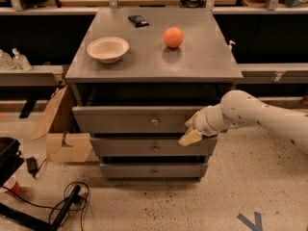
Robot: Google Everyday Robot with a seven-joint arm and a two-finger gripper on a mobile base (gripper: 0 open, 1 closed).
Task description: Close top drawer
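Gripper (191, 133) (smooth pale plastic) rests at matt wooden top drawer (125, 119).

Tan pincer (190, 132) at grey top drawer (125, 119) front; orange ball (173, 37); cream bowl (108, 48).
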